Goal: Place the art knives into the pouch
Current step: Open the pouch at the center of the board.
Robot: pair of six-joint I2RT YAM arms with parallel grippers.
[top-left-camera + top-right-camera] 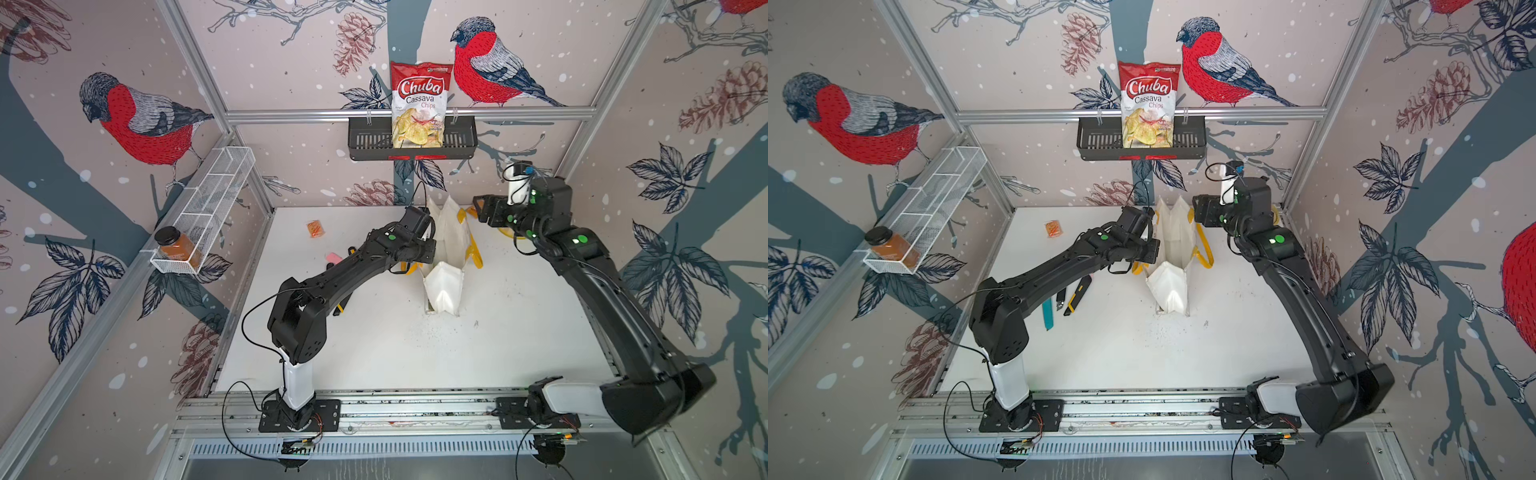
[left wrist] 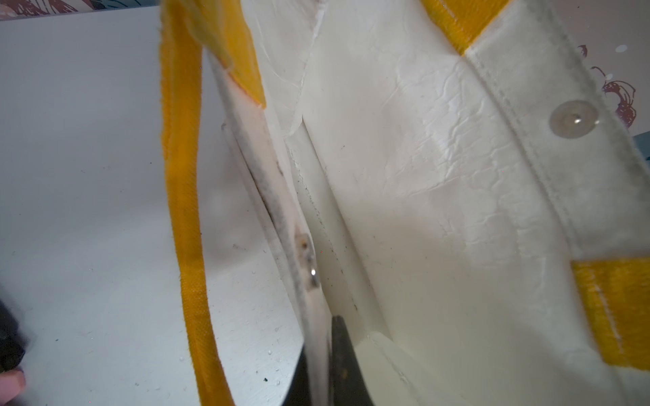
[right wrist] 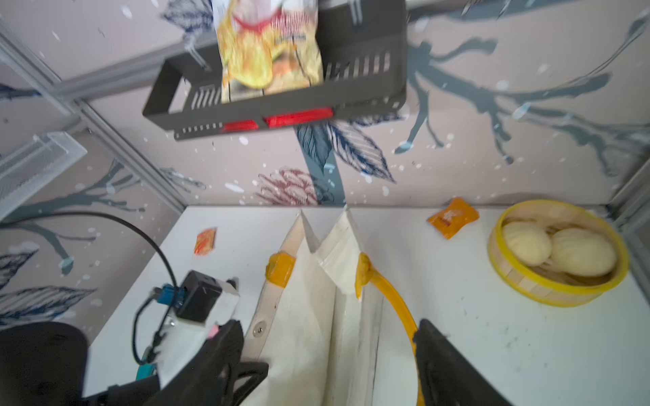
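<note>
Seeing pouch (image 1: 446, 249) upright on the table (image 1: 415, 353), mouth up, toward 12 o'clock from table centre in both top views, yellow handles drooping off its 3 and 9 o'clock faces. Got left gripper (image 2: 318, 351) pinched tight on the pouch's 9 o'clock wall rim: going by the left wrist view, one finger inside, one outside, white fabric sandwiched between. Got right gripper (image 3: 329, 334) up high by the pouch's 1 o'clock corner, jaws spread wide and gripping nothing, pouch mouth showing between them in the right wrist view. Can't make out the pouch floor, so no call on contents. Counting three cutters flat on the table at the pouch's 8 o'clock, partly under the left arm (image 1: 1038, 278), apart from the pouch: black-and-yellow cutter (image 1: 1079, 295), short black cutter (image 1: 1061, 301), teal cutter (image 1: 1047, 313), lying just beside one another. Can't tell which of these, if any, is the art knife. Also logging an orange packet (image 1: 1052, 228) at the pouch's 10 o'clock, a bamboo steamer (image 3: 548, 295) with two buns (image 3: 527, 242) at its 2 o'clock, and a chips bag (image 1: 419, 104) standing in the black basket (image 1: 370, 141) on the wall at 12 o'clock.
</note>
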